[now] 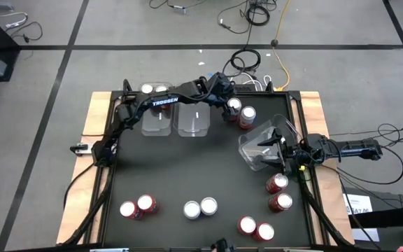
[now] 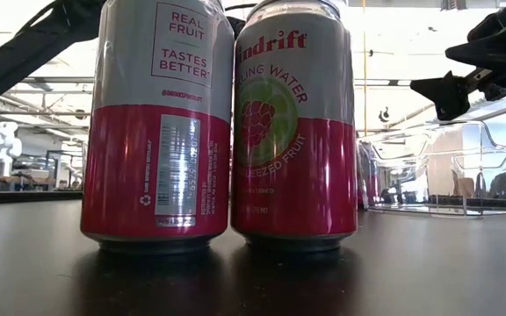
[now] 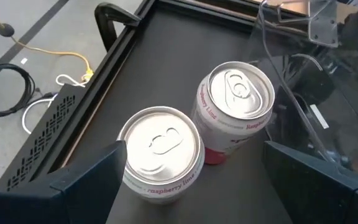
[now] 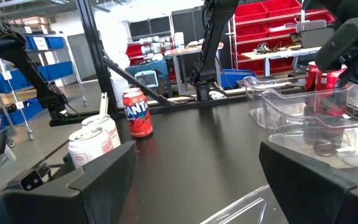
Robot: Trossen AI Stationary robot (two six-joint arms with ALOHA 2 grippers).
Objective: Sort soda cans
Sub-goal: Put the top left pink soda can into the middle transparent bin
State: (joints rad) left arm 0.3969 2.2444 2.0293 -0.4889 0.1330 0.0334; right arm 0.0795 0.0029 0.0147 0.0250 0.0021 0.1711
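Note:
Two soda cans with silver tops, red and white bodies, stand upright side by side at the table's far right, the nearer can (image 3: 160,149) (image 1: 234,106) and the farther can (image 3: 238,99) (image 1: 248,115). My left gripper (image 3: 194,158) (image 1: 224,98) is open and slants down over them, one finger on either side of the nearer can and clear of it. My right gripper (image 4: 197,165) (image 1: 275,147) waits open at the right edge, over a tilted clear bin (image 1: 257,143). More cans stand in pairs along the near edge (image 1: 200,207).
Two clear bins (image 1: 157,120) (image 1: 193,120) stand at the far middle, with two cans (image 1: 154,89) inside the left one. Can pairs stand at near left (image 1: 137,206), near right (image 1: 256,227) and right (image 1: 278,192). The table's raised black rim (image 3: 114,18) runs close behind the left gripper's cans.

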